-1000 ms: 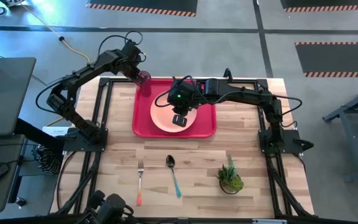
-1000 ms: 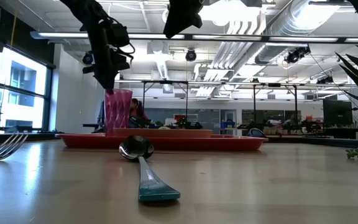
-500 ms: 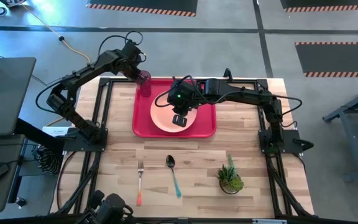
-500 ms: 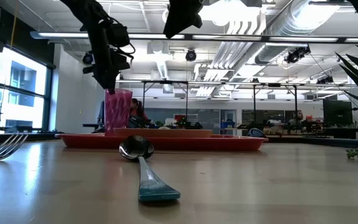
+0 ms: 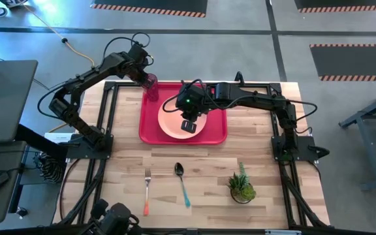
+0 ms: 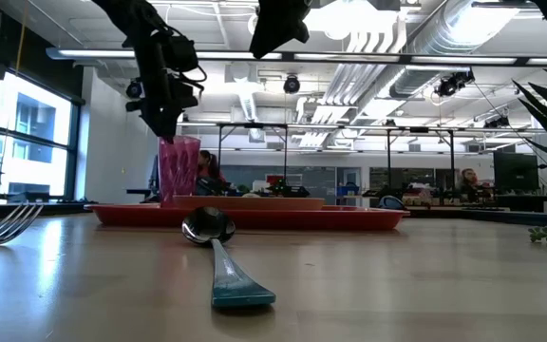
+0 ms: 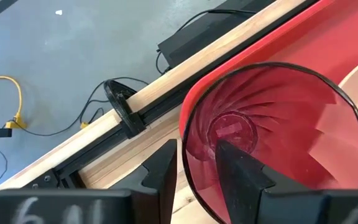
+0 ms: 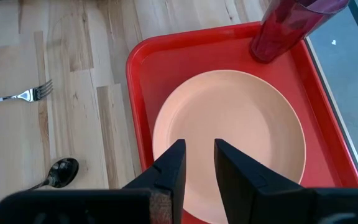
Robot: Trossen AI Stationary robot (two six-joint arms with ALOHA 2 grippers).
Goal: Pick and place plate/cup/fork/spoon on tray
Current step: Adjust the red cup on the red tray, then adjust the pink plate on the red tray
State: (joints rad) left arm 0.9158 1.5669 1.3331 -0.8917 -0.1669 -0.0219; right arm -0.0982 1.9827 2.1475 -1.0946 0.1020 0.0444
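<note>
While the left end effector (image 7: 194, 165) straddles the cup's (image 7: 272, 137) rim loosely, the cup's base stays visible.

Plate (image 5: 177, 119) and cup (image 5: 151, 85) on tray (image 5: 217, 132); fork (image 5: 147, 190) left of spoon (image 5: 182, 183).

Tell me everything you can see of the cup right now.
The cup is a small translucent red-pink plastic tumbler with faceted walls. It stands upright in the far left corner of the red tray, beside the plate without touching it. The left claw straddles its rim, one finger inside and one outside, with the jaws slightly apart.
</note>
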